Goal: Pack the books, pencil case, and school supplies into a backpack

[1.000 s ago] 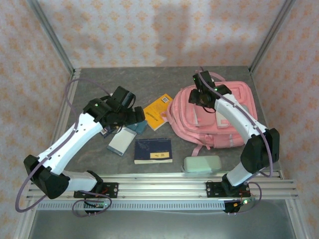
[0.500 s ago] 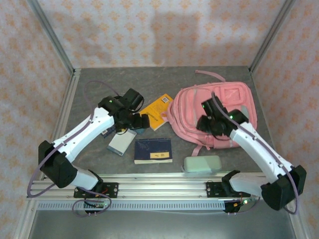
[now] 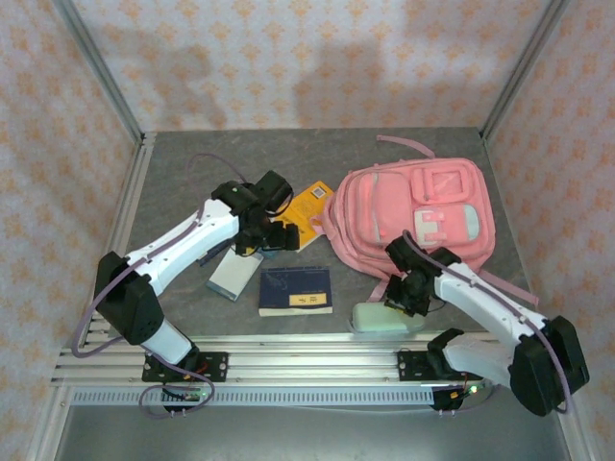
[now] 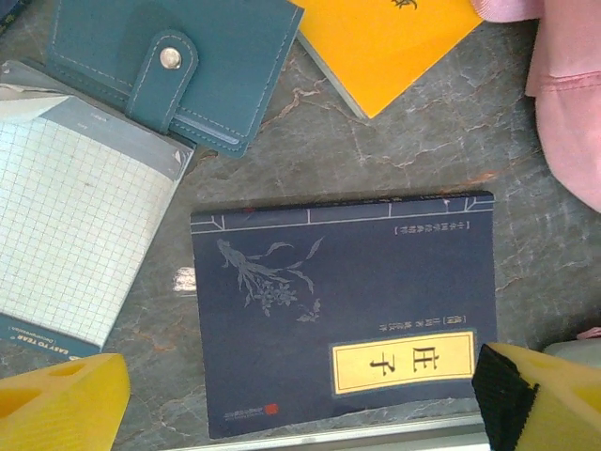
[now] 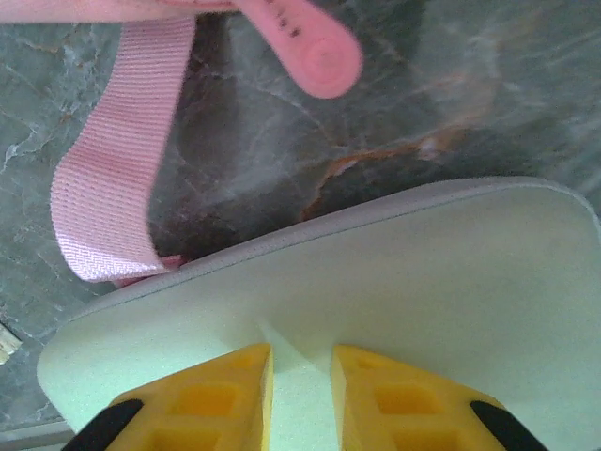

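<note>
1. Noted pale mint-green soft oblong pouch (image 3: 381,320) partly covered by right gripper (image 3: 410,301); orange-yellow paperback (image 3: 307,204) partly under left gripper (image 3: 273,236).
2. Counted three flat books on grey marbled tabletop (image 3: 240,163): the paperback, navy book with yellow title label (image 4: 343,324), grid-paper pad (image 4: 75,225). Also one teal stitched snap-flap pad (image 4: 178,66).
3. Found left gripper spread wide above navy book; right gripper nearly pressed together, pinching a crease of the pouch.
4. Logged pouch at table's near edge, just beside large pink fabric backpack (image 3: 413,206).
</note>
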You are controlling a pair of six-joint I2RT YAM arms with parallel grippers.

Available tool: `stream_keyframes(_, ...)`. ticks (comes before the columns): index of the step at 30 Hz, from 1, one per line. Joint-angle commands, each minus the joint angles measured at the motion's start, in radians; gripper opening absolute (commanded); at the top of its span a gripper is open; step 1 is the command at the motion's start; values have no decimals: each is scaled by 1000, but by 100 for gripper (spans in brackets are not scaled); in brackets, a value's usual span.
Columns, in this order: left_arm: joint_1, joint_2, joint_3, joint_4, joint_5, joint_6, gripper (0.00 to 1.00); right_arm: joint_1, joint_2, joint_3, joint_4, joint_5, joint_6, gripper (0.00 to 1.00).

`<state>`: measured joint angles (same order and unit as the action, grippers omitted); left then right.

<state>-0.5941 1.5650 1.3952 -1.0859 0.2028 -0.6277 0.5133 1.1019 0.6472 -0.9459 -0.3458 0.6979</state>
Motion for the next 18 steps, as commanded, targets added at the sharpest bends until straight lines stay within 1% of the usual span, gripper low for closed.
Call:
stream_keyframes(1,-6,3,56,-39,-1,11,96,22,60,-29,134,-47,12,22)
stream_keyframes(5,-6,3,74,-67,-26,27,96,42,110,-6,232,-30,14,21)
stream_keyframes(9,-4,0,83,-76,-34,41,96,42,155,80,302,14,-17,21)
stream_keyframes(11,-5,6,89,-68,-19,54,96,42,189,142,296,40,-50,24)
stream_keyframes(13,-21,30,116,-55,3,87,95,42,217,216,254,58,-86,29)
stream_keyframes(14,-38,50,140,-62,-1,124,95,42,223,247,228,60,-102,32)
stream_keyframes(15,-58,76,170,-72,-4,153,95,42,222,281,187,68,-117,37)
stream_keyframes(18,-112,160,237,-83,11,202,95,42,160,307,76,112,-107,49)
